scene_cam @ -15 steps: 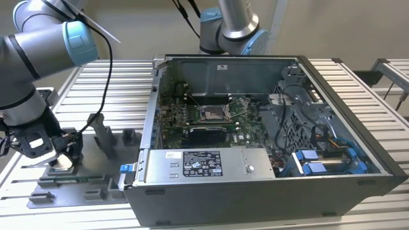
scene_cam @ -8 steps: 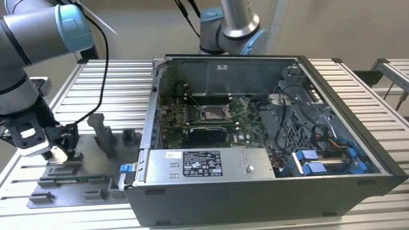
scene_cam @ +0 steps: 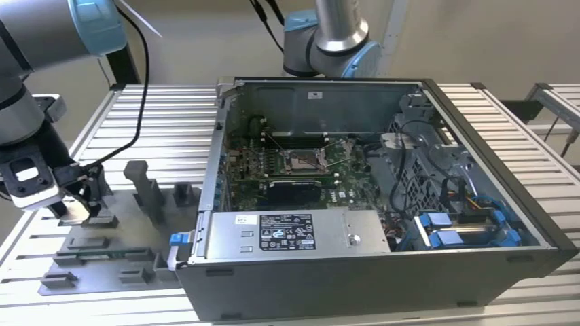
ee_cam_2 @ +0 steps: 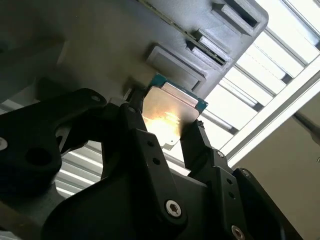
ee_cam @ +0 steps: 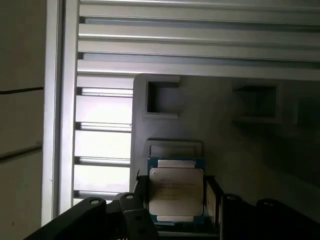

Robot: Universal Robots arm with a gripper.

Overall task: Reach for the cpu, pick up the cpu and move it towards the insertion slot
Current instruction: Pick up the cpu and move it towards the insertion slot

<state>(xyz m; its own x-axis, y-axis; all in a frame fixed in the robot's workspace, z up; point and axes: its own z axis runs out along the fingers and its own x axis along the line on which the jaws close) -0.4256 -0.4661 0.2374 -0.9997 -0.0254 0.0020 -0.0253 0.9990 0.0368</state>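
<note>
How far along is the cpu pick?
Reach done: the gripper is at the grey tray. In hand: it clamps the cpu on two sides; lift-off unclear. Left: the carry; the insertion slot sits well apart, inside the computer case.

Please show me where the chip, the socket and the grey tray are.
chip (ee_cam: 176, 192), first wrist view, middle of its metal face.
socket (scene_cam: 302, 161), exterior view, its dark centre.
tray (scene_cam: 136, 229), exterior view, bare flat part.

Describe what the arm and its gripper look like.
The arm is silver-grey tubing with light-blue joint caps, and a black cable runs alongside. The gripper is black, with jointed linkage fingers fastened by round screws.
</note>
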